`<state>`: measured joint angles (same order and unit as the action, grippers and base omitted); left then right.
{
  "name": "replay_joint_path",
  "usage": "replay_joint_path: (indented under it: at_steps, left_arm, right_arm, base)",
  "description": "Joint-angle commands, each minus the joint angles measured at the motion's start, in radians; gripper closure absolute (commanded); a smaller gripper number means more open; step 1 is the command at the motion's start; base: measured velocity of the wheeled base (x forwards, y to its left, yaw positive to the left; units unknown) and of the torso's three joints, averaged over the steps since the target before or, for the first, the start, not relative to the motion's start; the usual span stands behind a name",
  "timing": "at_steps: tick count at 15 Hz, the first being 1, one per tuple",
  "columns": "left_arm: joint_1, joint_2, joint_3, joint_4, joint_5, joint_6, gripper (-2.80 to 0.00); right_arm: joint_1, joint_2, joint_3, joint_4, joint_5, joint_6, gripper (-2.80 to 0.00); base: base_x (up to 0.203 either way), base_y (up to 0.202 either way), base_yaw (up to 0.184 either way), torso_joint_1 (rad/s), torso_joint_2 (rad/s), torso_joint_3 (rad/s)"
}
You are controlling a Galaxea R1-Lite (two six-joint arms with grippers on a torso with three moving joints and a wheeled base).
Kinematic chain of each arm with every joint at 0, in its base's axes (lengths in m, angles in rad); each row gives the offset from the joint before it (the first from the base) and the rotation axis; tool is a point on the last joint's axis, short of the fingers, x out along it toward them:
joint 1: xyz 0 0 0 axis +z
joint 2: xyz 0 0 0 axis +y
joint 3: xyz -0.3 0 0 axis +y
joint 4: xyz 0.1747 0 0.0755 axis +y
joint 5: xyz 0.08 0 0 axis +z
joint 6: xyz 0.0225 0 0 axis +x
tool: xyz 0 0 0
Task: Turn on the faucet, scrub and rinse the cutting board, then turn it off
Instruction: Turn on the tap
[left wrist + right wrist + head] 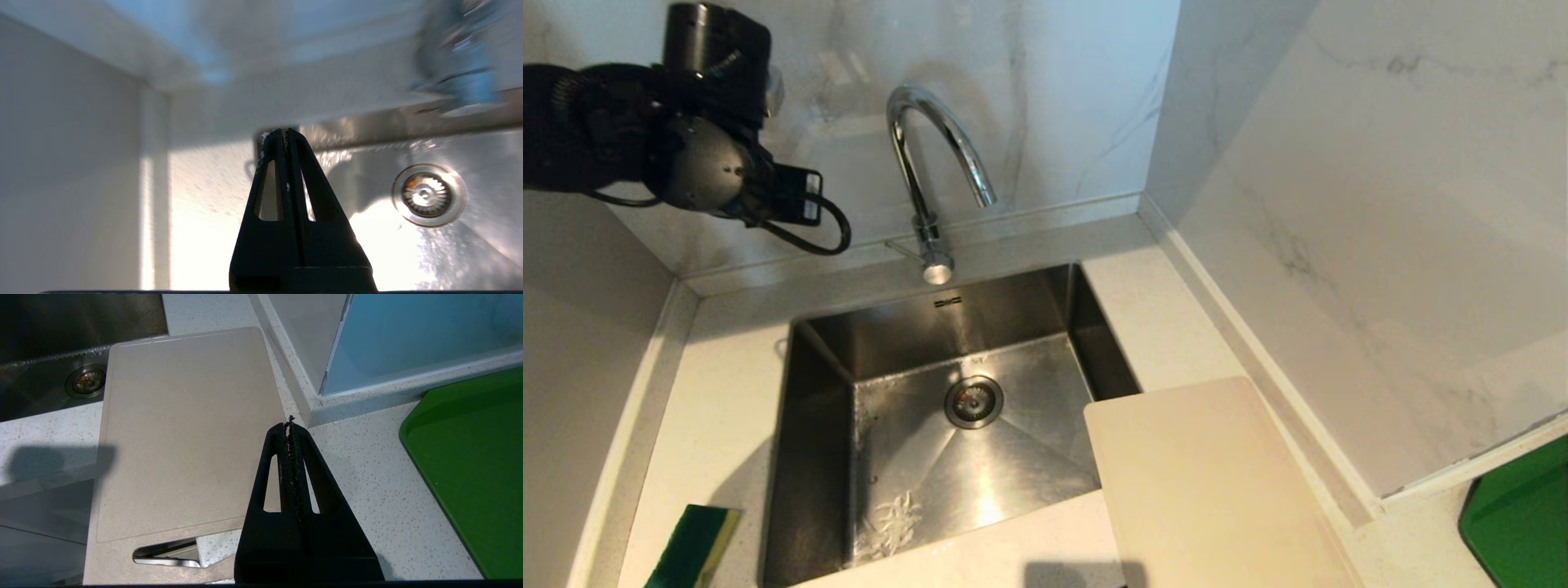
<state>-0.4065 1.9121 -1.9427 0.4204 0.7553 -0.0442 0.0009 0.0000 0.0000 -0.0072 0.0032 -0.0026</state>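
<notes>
Head view: faucet (931,163) off, no water running; left arm up at the back left of the sink (817,457), well short of the lever, cutting board (1209,482) dry-looking on the counter at the sink's right with one corner over the basin, sponge (690,545) untouched at front left. Left wrist view: left gripper (284,132) pressed together, empty, over the sink's edge, faucet blurred off to one side. Right wrist view: right gripper (290,424) pressed together, empty, parked above the board's edge beside a green board (470,465) — I'd say nothing's done yet; tap on, scrub, rinse, tap off all remain.
</notes>
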Motion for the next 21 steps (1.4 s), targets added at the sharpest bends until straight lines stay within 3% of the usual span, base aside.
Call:
replay_joint_path:
  at_steps: [1,4,7,10,11,15,21]
  left_arm:
    - [0.034,0.138,-0.011,-0.007,-0.004,-0.050,0.00]
    - [0.040,0.195,-0.013,-0.150,-0.039,-0.090,0.00]
    - [0.019,0.196,-0.015,-0.169,-0.040,-0.158,0.00]
    - [0.017,0.207,-0.015,-0.224,-0.023,-0.164,0.00]
    - [0.014,0.212,-0.015,-0.247,-0.014,-0.167,-2.80]
    - [-0.021,0.224,-0.015,-0.268,-0.003,-0.194,-2.80]
    - [-0.067,0.255,-0.015,-0.286,0.017,-0.386,-2.80]
  right_arm:
    - [-0.001,0.002,0.000,0.000,0.000,0.000,0.00]
    - [0.001,0.002,0.000,0.000,0.000,0.000,0.00]
    - [0.001,0.002,0.000,0.000,0.000,0.000,0.00]
    - [-0.001,0.000,0.000,0.000,0.000,0.000,0.00]
    - [0.001,0.002,0.000,0.000,0.000,0.000,0.00]
    - [0.001,0.001,0.000,0.000,0.000,-0.001,0.00]
    - [0.001,0.001,0.000,0.000,0.000,-0.001,0.00]
  base:
    - [0.000,0.000,0.000,0.000,0.00,0.000]
    - [0.000,0.000,0.000,0.000,0.00,0.000]
    - [0.000,0.000,0.000,0.000,0.00,0.000]
    - [0.000,0.000,0.000,0.000,0.00,0.000]
    - [0.000,0.000,0.000,0.000,0.00,0.000]
    - [0.000,0.000,0.000,0.000,0.00,0.000]
    - [0.000,0.000,0.000,0.000,0.00,0.000]
